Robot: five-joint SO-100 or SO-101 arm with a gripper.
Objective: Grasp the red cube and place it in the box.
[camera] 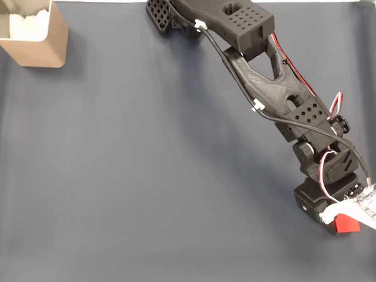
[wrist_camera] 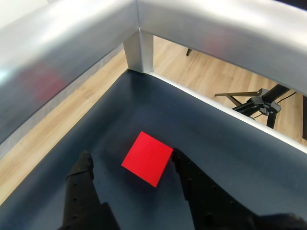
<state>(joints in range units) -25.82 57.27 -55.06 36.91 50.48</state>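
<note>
**Cube sits between my open fingers, turned on the diagonal**

In the wrist view my gripper (wrist_camera: 129, 165) is spread wide, with one black finger (wrist_camera: 82, 172) at about 8 o'clock from the red cube (wrist_camera: 147, 158) and the other at about 3 o'clock. The cube lies on the dark mat (wrist_camera: 211, 139) in the gap between them. It is closer to the right-hand finger, which looks close to touching its corner, while the left one stands apart. The cube's top face is rotated like a diamond, so my fingers would meet corners, not flat sides. I judge that closing now may twist it as it seats.

In the fixed view the cube (camera: 346, 224) peeks out beneath my wrist at the mat's lower right. The box (camera: 44, 47) sits well apart at about 10 o'clock from it, in the far upper left corner, with white padding inside. Nothing is held yet.
</note>
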